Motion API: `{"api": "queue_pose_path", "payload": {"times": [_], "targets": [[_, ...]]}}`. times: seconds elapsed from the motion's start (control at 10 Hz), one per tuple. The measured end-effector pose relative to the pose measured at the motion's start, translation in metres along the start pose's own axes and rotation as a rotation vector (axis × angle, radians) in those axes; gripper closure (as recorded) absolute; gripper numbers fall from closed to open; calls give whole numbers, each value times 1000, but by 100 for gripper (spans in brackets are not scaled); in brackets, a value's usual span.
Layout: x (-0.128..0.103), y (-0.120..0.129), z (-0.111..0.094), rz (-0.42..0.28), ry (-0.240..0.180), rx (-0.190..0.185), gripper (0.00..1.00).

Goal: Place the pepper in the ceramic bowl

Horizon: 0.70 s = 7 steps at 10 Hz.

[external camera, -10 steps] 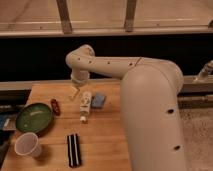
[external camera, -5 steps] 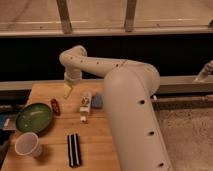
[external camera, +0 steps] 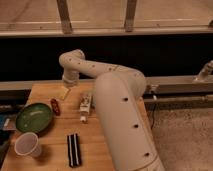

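Far left on the wooden surface (external camera: 50,160): ceramic bowl (external camera: 34,118), green, upright, close to the left edge. Just in front of it, toward the camera, a white paper cup (external camera: 27,145), mouth up. Right of the bowl's rim, near it but apart: pepper (external camera: 55,106), dark red, lying flat on the wood, long axis running away from the camera. Beyond the pepper and slightly right, nearer the far edge: pincer (external camera: 65,92), pointing down, spread wide, holding nothing, low over the wood and clear of the pepper. Cannot tell whether touching the surface. Further right, near the front edge, a black striped bar (external camera: 74,149). Then a white-and-tan bottle (external camera: 86,105) on its side, just beside the bulky white arm (external camera: 120,120) covering the right half of the surface.
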Motion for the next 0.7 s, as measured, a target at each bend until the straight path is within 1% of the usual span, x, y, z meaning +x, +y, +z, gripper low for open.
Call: {"api": "queue_pose_path", "payload": {"times": [0.1, 0.3, 0.6, 0.7], "targets": [[-7, 4, 11, -18, 4, -20, 20], [-19, 12, 20, -53, 6, -43, 20], [-30, 27, 25, -107, -4, -66, 20], [-36, 36, 24, -138, -11, -73, 20]]}}
